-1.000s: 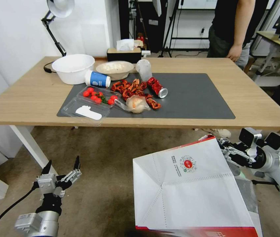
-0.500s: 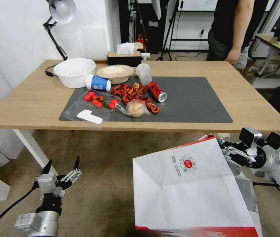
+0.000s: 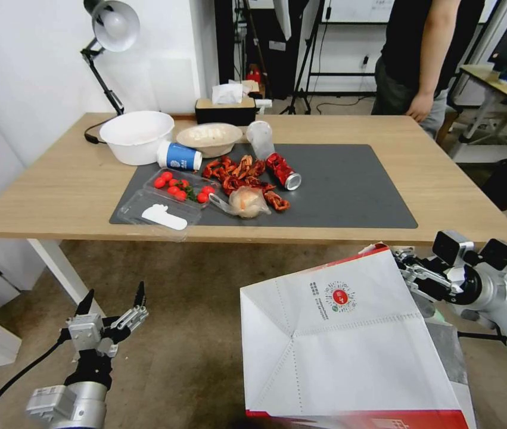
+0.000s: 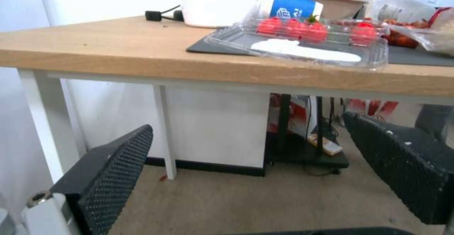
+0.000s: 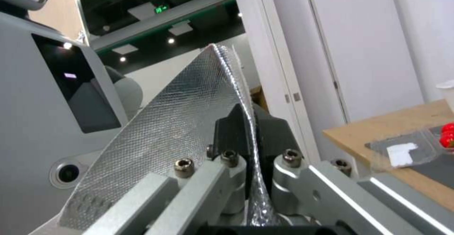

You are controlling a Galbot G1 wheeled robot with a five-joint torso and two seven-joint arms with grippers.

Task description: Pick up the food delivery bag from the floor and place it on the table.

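- My right gripper has its fingers pinched tight on the upper rim of the food delivery bag, foil lining squeezed between the pads.
- The food delivery bag hangs tilted in front of me, clear of the floor, below and short of the tabletop edge, not yet on it.
- My left gripper waits low on my left with its fingers spread wide and holding nothing.
- Risk, as I judge it: I grip only a thin paper-and-foil edge at one corner, so the bag's weight could tear the rim or let it slip out.
- Hanging tilted, the bag may swing and catch the tabletop's front edge as it goes up.
- The left half of the dark mat is crowded with a tomato tray, red scraps and a can; setting down there would knock them. The mat's right half looks free.
- The right wrist view shows the pinch itself and the foil fold, which the head view hides behind the bag's edge.
- The head view gives the bag's whole tilt and its place against the table; the left wrist view shows the table's underside and white leg.
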